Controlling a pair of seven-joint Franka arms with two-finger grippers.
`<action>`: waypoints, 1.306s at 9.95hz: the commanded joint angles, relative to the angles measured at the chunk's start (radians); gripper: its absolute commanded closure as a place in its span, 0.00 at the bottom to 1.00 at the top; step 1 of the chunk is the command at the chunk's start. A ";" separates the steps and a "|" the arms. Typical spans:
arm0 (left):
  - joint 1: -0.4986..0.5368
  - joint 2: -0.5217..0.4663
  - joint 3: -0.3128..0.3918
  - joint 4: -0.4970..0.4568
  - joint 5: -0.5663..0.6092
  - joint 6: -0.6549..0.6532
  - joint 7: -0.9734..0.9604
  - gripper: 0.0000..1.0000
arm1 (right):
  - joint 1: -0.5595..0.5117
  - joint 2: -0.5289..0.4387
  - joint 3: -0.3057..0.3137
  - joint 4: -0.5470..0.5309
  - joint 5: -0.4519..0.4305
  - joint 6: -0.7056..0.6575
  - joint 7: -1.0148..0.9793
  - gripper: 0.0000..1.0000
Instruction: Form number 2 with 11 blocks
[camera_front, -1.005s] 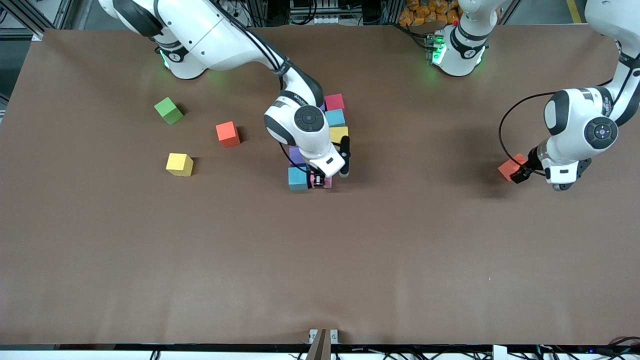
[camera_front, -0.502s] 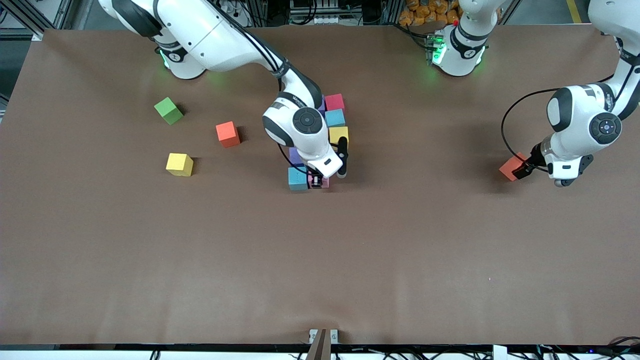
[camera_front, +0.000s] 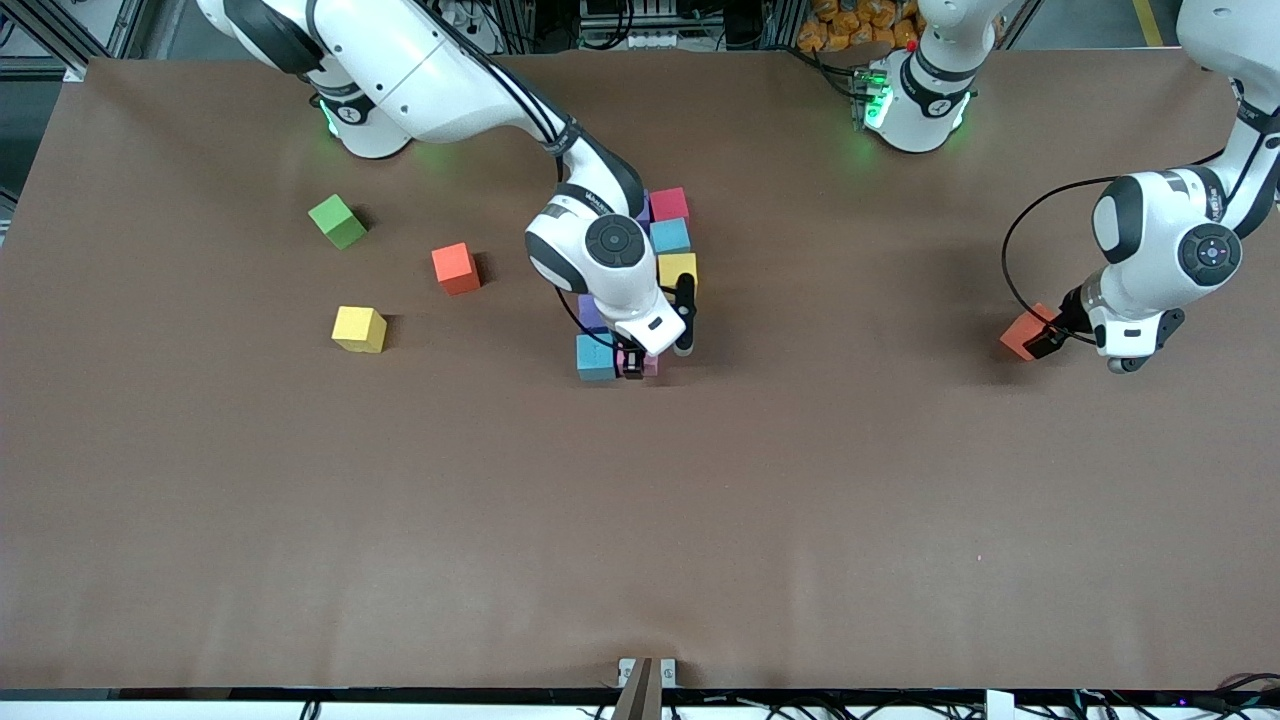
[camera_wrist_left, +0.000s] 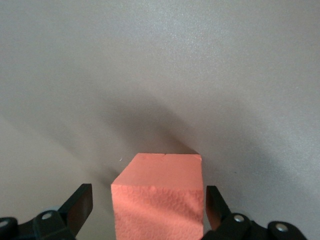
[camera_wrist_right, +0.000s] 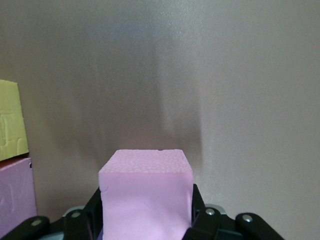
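- Clearly, the right gripper (camera_front: 634, 366) is standing low at the unfinished number 2 (camera_front: 640, 290), its fingers (camera_wrist_right: 85, 217) lying along the flanks of a small matte pink foam cube (camera_wrist_right: 146, 192) resting beside the light blue cube (camera_front: 596, 357).
- The left gripper (camera_front: 1046, 342) is hanging wide open around a matte orange-red cube (camera_wrist_left: 159, 197), not gripping it.
- These blocks are probably light, slightly soft and grippy; flat opposite sides suit holding best.
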 joint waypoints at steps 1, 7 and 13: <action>0.018 0.003 -0.014 -0.009 -0.022 0.027 0.023 0.00 | -0.009 -0.035 0.006 -0.033 0.012 0.000 -0.018 0.27; 0.015 -0.017 -0.017 -0.001 -0.083 0.021 0.009 1.00 | -0.002 -0.134 0.006 -0.083 0.016 -0.014 -0.009 0.00; 0.006 -0.012 -0.181 0.103 -0.107 -0.048 -0.213 1.00 | -0.084 -0.517 -0.040 -0.168 0.110 -0.291 0.138 0.00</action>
